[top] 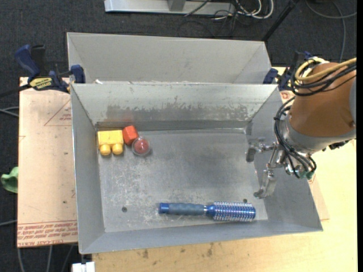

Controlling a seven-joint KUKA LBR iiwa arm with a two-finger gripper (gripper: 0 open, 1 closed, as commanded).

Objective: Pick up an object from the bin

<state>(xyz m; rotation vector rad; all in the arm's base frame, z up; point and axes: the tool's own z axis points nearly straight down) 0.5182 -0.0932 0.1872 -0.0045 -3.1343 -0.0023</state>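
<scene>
While the gripper [258,177] seems open, the bin [193,163] holds one brush [207,210], two blocks [110,140] [130,134], one ball [140,147].

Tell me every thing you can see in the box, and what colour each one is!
yellow block: one, yellow, back left corner of the bin floor
small block: one, orange-red, right beside the yellow block
little ball: one, reddish, just right of the two blocks
hairbrush: one, blue, lying flat along the front of the floor
bin: one, grey metal, middle of the view
gripper: one, silvery, by the bin's right wall, above the brush's bristle end
arm cover: one, orange, at the view's right
</scene>
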